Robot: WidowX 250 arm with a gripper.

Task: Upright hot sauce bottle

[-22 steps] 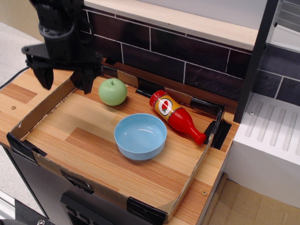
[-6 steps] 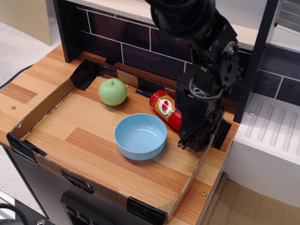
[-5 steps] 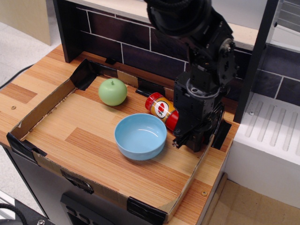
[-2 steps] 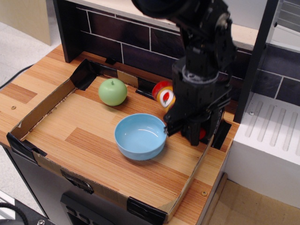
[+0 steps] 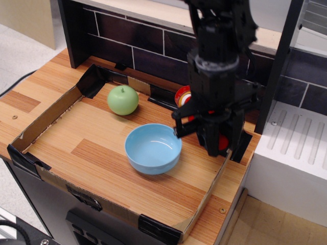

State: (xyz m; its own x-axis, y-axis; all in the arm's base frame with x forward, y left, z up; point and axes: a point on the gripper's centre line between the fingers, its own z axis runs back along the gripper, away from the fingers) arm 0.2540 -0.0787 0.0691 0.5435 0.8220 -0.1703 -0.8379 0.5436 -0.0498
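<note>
The black gripper (image 5: 214, 133) sits right of centre in the frame, clamped on the hot sauce bottle (image 5: 182, 96). The bottle is mostly hidden behind it: its red base and a strip of orange label show at the gripper's upper left edge, and a bit of red cap shows at its lower right. The bottle is tilted, base raised toward the dark tiled wall. Just left of the gripper, a blue bowl (image 5: 153, 148) stands on the wooden worktop (image 5: 92, 138) inside a low cardboard tray (image 5: 43, 122). A green apple (image 5: 122, 100) rests in the upper left of the tray.
</note>
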